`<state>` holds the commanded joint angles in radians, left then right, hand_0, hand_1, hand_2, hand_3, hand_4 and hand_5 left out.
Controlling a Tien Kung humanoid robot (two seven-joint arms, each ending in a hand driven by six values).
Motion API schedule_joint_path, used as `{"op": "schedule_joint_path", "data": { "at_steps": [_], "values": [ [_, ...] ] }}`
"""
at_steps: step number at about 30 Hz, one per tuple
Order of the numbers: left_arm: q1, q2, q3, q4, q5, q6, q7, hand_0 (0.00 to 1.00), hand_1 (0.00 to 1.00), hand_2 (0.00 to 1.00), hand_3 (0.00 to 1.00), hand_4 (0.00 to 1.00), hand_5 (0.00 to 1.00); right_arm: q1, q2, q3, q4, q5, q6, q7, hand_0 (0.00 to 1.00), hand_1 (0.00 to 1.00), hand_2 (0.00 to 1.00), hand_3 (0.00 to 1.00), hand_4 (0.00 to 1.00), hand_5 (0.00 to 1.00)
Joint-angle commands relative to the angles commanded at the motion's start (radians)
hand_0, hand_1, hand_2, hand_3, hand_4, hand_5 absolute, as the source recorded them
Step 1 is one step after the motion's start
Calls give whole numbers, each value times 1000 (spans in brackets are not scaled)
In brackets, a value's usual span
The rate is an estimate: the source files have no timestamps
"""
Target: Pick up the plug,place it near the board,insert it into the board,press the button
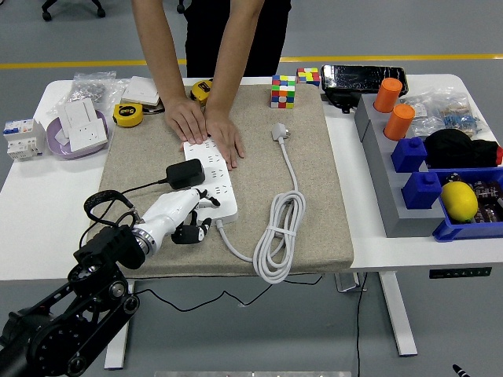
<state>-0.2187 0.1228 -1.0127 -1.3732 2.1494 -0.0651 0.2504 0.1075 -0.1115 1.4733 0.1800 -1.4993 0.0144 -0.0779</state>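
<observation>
Black plug (185, 173) sits seated in the white board (212, 182), just beyond the left hand (182, 217), whose curled fingers grasp nothing.

Person's hands (206, 129) cover board (211, 179) far end, black plug (185, 173) blocks left side; mat (314, 196) right of coiled cable (277, 239) open.

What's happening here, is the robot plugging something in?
No. A black plug already sits in the white power strip on the beige mat. The robot's left hand is at the strip's near end, close to where the white cable leaves it, apparently working at the button. A person across the table holds the strip's far end down with both hands. The robot's right arm is out of view.
</observation>
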Motion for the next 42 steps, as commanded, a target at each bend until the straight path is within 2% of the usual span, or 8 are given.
{"op": "schedule_joint_path", "data": {
  "at_steps": [28,42],
  "values": [
    [4,-13,-15,24,29,9,-1,164,27,151,710,483,2,0,0,0,0,-1,0,1,826,755,748,779,998,959],
    [10,-7,-3,31,46,1,5,165,22,151,706,483,2,-3,-1,-2,0,-2,1,1,826,755,748,779,998,960]
  ]
}}
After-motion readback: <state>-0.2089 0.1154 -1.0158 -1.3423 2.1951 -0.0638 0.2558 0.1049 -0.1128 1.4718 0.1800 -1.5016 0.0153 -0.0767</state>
